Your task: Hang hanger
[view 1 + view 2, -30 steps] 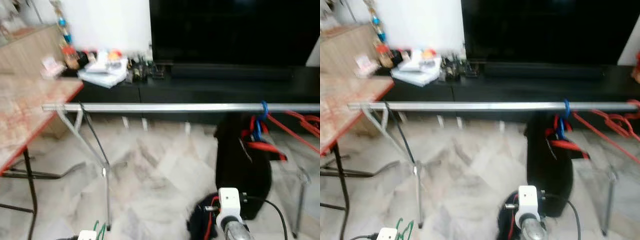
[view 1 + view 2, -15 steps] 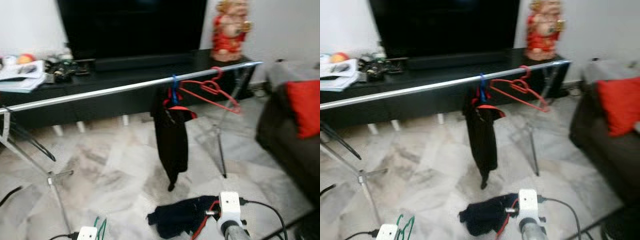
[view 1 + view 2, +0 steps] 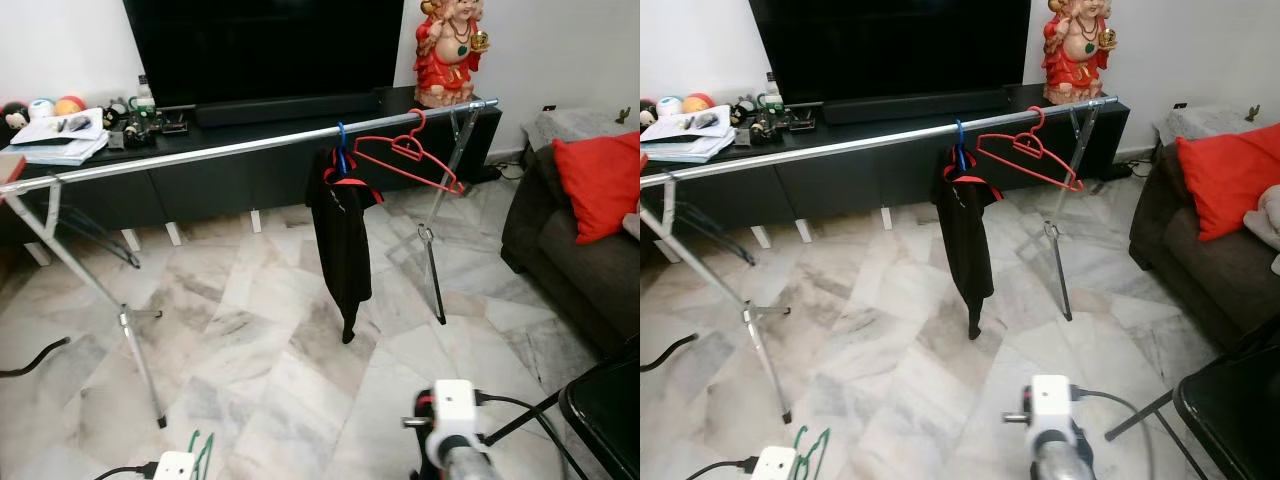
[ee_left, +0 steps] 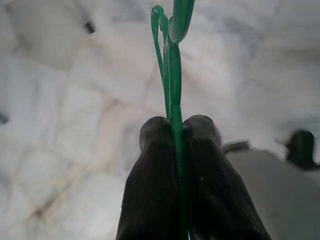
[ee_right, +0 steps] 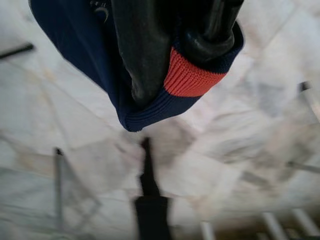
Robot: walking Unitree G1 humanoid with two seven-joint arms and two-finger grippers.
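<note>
Left hand (image 4: 176, 135) pinches the green hanger (image 4: 170, 60), low at 7 o'clock.
Right hand (image 5: 175, 55) grips a navy garment (image 5: 100, 65); the rail (image 3: 250, 147) stands ahead at 12.

Black television (image 3: 265, 45) above a black console (image 3: 250, 160), red figurine (image 3: 448, 50) on it, red cushion (image 3: 600, 185) on dark sofa (image 3: 560, 255)
</note>
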